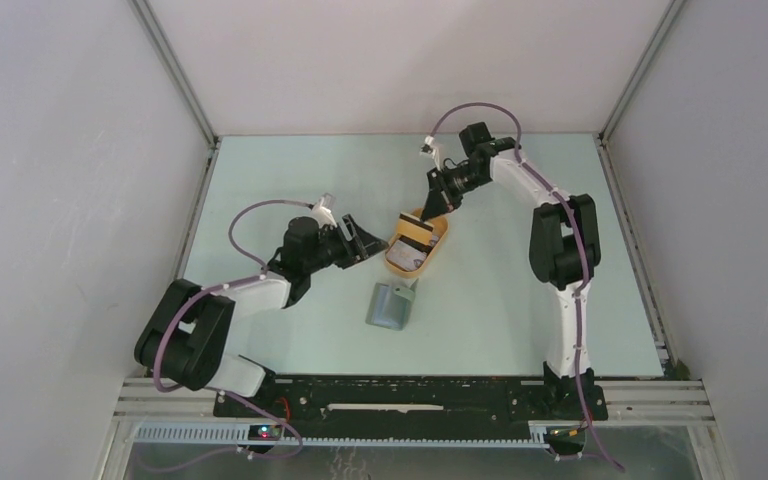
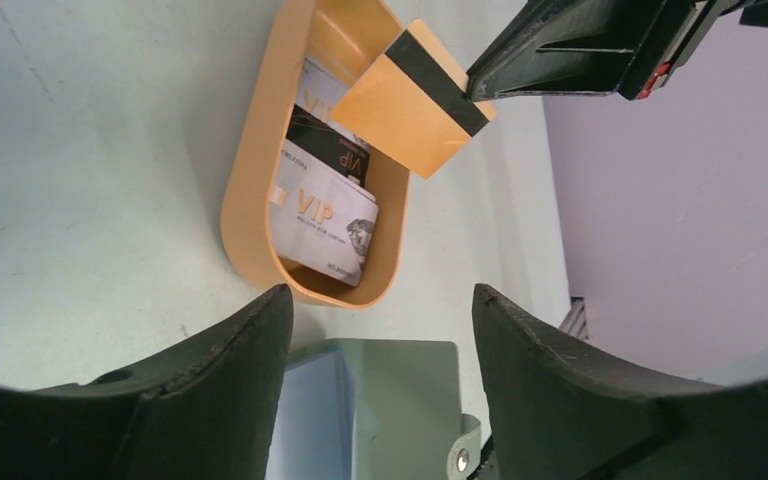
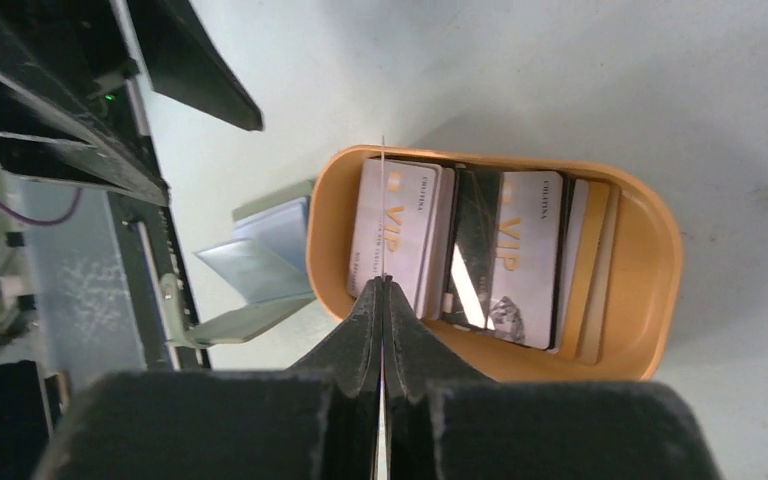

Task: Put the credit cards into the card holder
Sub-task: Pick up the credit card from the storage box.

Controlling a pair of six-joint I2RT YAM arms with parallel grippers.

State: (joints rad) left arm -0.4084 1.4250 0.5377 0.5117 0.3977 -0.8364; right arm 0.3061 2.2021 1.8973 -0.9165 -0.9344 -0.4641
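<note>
My right gripper [image 1: 433,208] is shut on a tan credit card with a dark stripe [image 2: 415,98] and holds it above the orange tray [image 1: 438,250]. In the right wrist view the card shows edge-on [image 3: 383,200] between the closed fingers. More credit cards, whitish and black, [image 2: 322,215] lie in the tray [image 2: 245,190]; they also show in the right wrist view [image 3: 505,255]. The grey-green card holder [image 1: 391,305] lies open on the table just before the tray, its snap tab [image 2: 463,455] to one side. My left gripper [image 2: 380,350] is open and empty beside the tray.
The orange oval tray [image 3: 650,290] sits mid-table. White enclosure walls stand on both sides and the back. A black rail [image 1: 410,395] runs along the near edge with the arm bases.
</note>
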